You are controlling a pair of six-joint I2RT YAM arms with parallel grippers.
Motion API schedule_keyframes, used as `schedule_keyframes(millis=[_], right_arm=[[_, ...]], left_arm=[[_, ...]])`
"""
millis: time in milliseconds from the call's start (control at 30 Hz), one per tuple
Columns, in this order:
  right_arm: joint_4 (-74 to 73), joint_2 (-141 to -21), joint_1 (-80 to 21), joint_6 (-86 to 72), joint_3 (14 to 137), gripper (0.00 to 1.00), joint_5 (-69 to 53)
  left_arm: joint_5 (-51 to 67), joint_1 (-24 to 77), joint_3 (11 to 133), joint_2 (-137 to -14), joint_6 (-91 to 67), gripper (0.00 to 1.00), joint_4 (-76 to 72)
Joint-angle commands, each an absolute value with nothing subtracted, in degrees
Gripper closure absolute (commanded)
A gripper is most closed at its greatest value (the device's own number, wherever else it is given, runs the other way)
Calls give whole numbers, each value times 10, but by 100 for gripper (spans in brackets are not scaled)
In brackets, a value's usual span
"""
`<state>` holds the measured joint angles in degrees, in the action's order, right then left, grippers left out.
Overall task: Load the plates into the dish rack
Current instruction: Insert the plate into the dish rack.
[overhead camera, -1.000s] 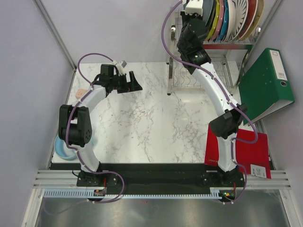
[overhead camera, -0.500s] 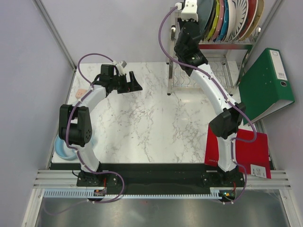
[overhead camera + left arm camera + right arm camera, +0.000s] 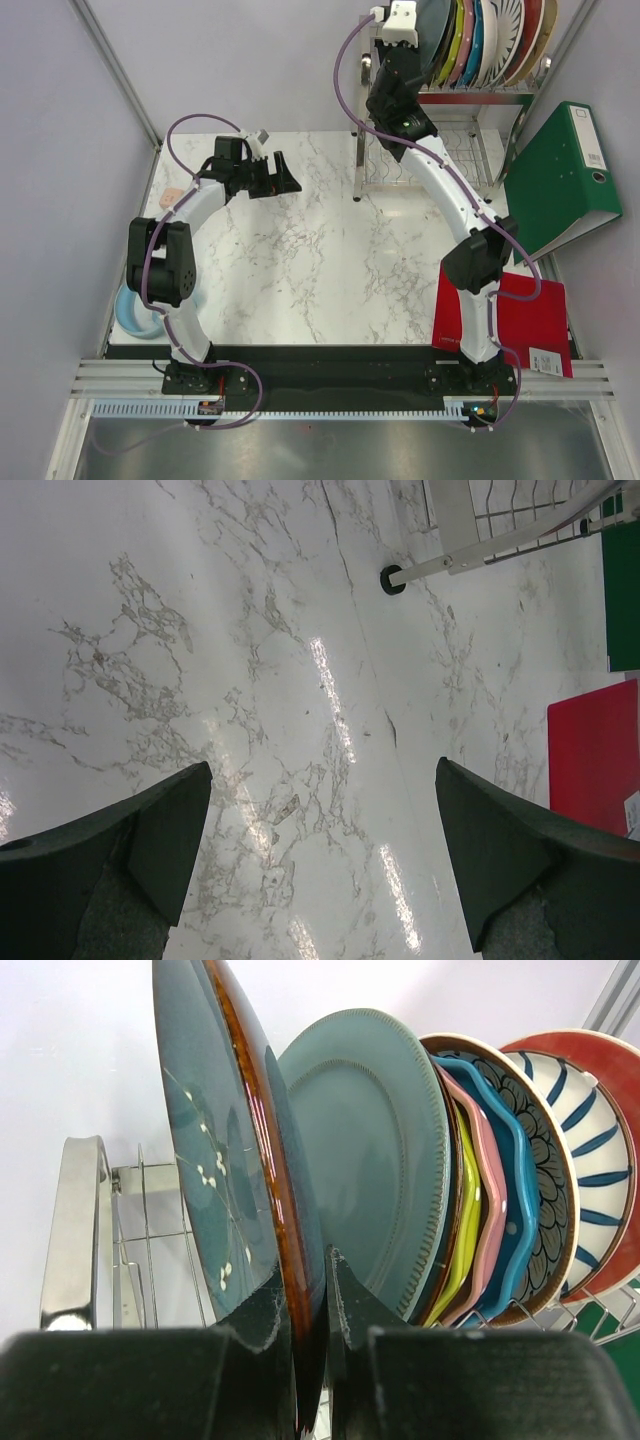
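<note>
A dark teal, brown-rimmed plate (image 3: 215, 1160) is pinched upright by the right gripper (image 3: 306, 1295) at the left end of the row in the dish rack (image 3: 75, 1230). The left gripper (image 3: 320, 810) is held spread. The right gripper has been shifted slightly downward.

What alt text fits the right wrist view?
The right tool pinches the rim of an upright dark teal plate. To its right, a row of colourful plates stands on edge in the rack.
</note>
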<state>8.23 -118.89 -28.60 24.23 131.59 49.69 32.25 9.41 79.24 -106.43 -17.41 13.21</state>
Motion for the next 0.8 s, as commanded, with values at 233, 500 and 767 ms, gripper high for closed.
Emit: schedule_keyframes(millis=[233,500,767], right_arm=[[177,-1222,-262,269,1376,74,497],[212,-1181,-263,287,1320,64,498],[208,-1095,-278,315,1238,44,502]], left_arm=[[345,97,818,-1071,-187,0,127],[349,98,826,-1071,-192,0,127],[360,105,845,-1049,-168,0,130]])
